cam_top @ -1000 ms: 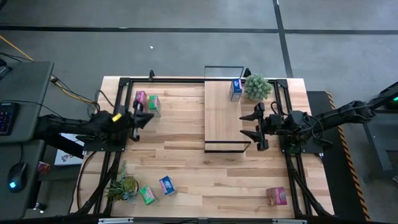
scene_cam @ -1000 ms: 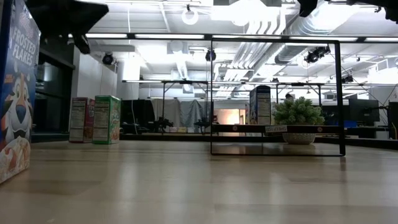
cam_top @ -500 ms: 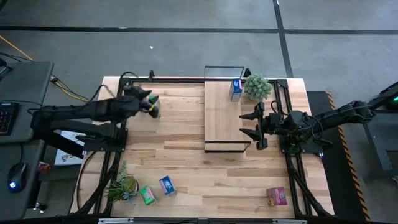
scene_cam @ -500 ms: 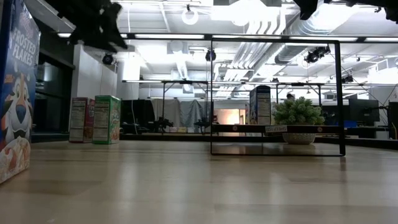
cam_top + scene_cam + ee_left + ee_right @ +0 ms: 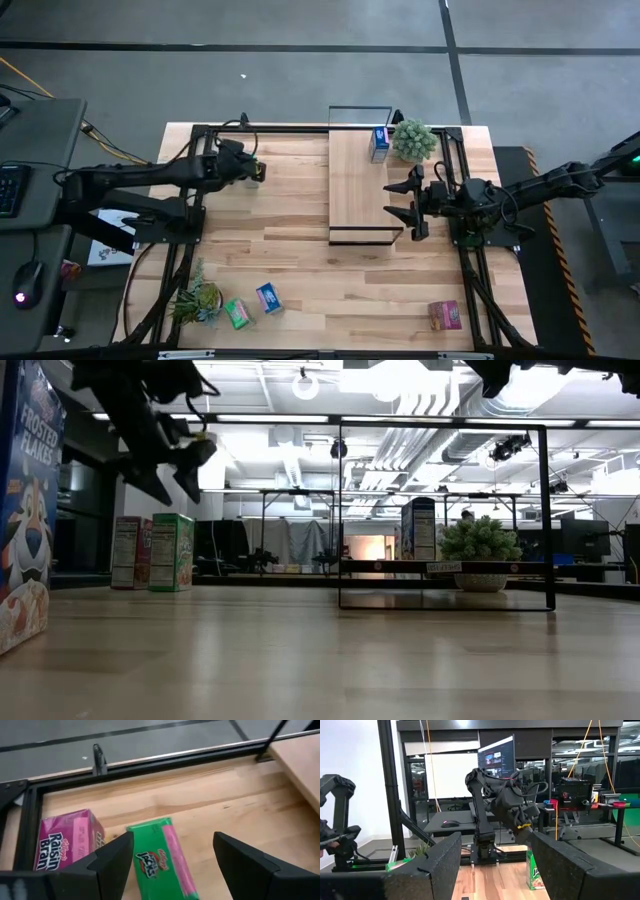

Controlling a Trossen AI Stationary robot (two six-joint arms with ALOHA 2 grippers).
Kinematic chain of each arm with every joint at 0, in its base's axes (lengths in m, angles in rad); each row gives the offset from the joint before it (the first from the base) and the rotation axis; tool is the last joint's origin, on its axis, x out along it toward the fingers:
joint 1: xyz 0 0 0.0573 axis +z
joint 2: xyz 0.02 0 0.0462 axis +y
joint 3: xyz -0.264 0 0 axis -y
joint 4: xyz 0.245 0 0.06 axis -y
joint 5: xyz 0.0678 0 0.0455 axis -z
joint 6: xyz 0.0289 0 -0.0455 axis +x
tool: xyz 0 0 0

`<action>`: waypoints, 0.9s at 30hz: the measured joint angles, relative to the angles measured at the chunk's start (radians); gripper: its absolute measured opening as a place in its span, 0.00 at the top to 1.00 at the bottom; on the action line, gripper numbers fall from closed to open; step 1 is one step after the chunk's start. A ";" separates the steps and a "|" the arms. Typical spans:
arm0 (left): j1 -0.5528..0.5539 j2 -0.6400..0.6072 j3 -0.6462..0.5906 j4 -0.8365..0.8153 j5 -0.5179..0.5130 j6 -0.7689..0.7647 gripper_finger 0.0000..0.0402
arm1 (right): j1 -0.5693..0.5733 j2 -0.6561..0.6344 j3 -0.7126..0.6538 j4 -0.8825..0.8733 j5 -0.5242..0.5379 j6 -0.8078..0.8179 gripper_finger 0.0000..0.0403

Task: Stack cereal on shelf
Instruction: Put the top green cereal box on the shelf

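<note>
Tabletop: left tool (image 5: 172, 857) over green cereal (image 5: 159, 857)

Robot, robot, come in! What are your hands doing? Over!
Left gripper open above green cereal box. Right gripper open, waiting by shelf. One blue box shelved. Nothing blocking.

shelf (image 5: 357, 185): light-wood plank, one blue box (image 5: 379, 143) upright on it | pink box (image 5: 66, 840), green box (image 5: 159, 857) side by side, far-left | green (image 5: 236, 314), blue (image 5: 268, 298), pink (image 5: 445, 316) near edge

"Frosted Flakes" on the blue box (image 5: 25, 510); "Raisin Bran" on the pink box (image 5: 62, 840) (green box's (image 5: 159, 857) label partly readable).
</note>
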 joint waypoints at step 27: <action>0.046 0.213 -0.001 -0.021 0.068 -0.192 0.35 | 0.000 0.000 0.000 -0.024 0.003 0.022 0.42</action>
